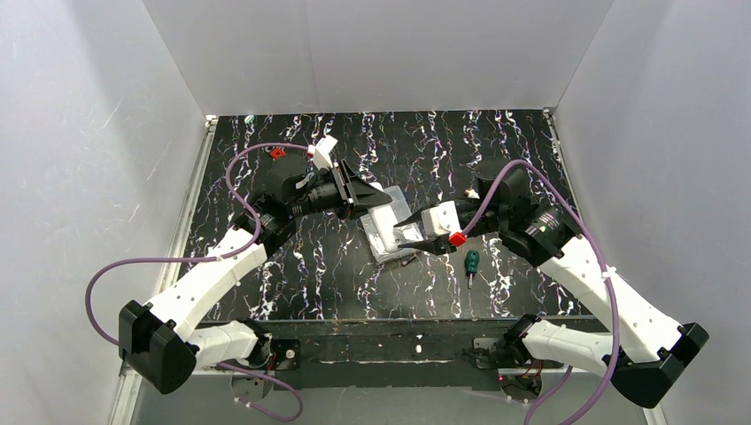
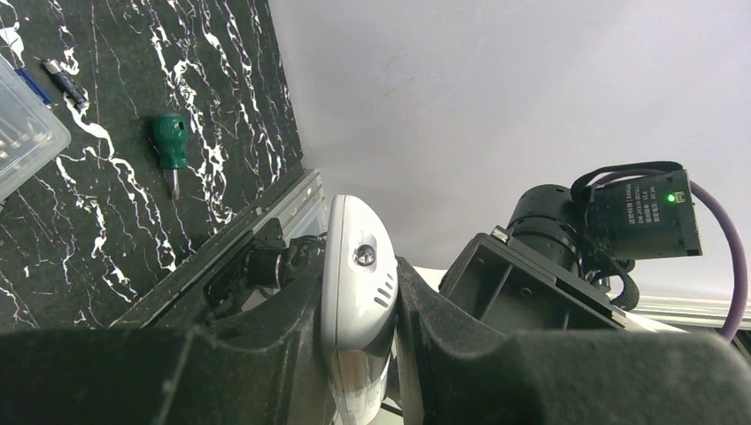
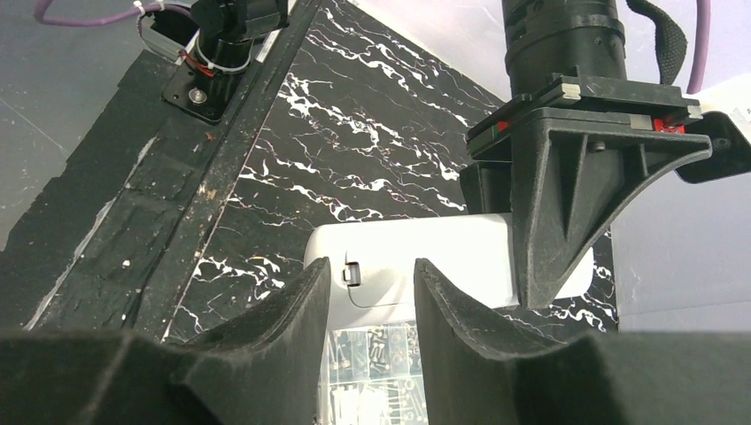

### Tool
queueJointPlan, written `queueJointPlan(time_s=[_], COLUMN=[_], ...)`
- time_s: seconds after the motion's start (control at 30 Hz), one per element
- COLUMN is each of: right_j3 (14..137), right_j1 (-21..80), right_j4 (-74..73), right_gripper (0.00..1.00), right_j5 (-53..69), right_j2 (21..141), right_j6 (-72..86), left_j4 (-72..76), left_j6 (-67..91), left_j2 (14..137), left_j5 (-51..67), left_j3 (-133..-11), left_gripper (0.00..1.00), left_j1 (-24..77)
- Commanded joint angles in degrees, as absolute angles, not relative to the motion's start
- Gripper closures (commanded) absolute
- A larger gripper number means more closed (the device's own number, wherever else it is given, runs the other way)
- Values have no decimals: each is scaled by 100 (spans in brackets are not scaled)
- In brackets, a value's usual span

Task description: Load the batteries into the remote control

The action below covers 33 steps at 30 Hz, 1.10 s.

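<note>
Looking down from the top external view, we see the left gripper clenched on the remote control. It holds the remote at the centre of the frame, over the clear box that sits on the table. The right gripper reaches in from the right, its tip just beside the remote. A green screwdriver lies below and to the right of it.

From the left wrist we see the remote edge-on, pinched between the two fingers at bottom centre. At upper left, near the corner of the clear box, lies a small dark cylinder. It may be a battery, but we cannot tell for sure.

From the right wrist, the right gripper's jaws stand apart and hold nothing. Just beyond them shows the remote's white back with a small grey latch. The box of small parts fills the bottom centre below it.

We judge that the cover has yet to come off and no battery is loaded. The left grip seems to bear only on the remote's thin sides, so a push on the latch could twist the remote or slide it out, dropping it onto the box. A misaligned finger could also slip past the small latch and knock the left gripper, which sits close by.
</note>
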<state>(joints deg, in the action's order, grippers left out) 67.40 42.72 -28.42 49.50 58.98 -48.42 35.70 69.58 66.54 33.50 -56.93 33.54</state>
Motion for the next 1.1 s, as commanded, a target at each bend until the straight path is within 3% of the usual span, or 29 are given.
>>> queueJointPlan(time_s=[0.0, 0.6, 1.07], right_j3=[6759, 6558, 6634], right_j1=[4245, 4245, 4245], right_j4=[-2491, -1865, -2217], right_gripper=[53, 54, 53], right_j5=[4764, 4576, 4688], right_j2=[5843, 5666, 5666], right_j6=[-4871, -4570, -4682], left_j4=[3917, 3921, 3955], left_j6=[6990, 6996, 7005], left_j2=[6469, 6498, 6522], left_j5=[3634, 3665, 3648], left_j3=[-5712, -5731, -5747], left_gripper=[100, 100, 100], left_j1=[3375, 3375, 3375])
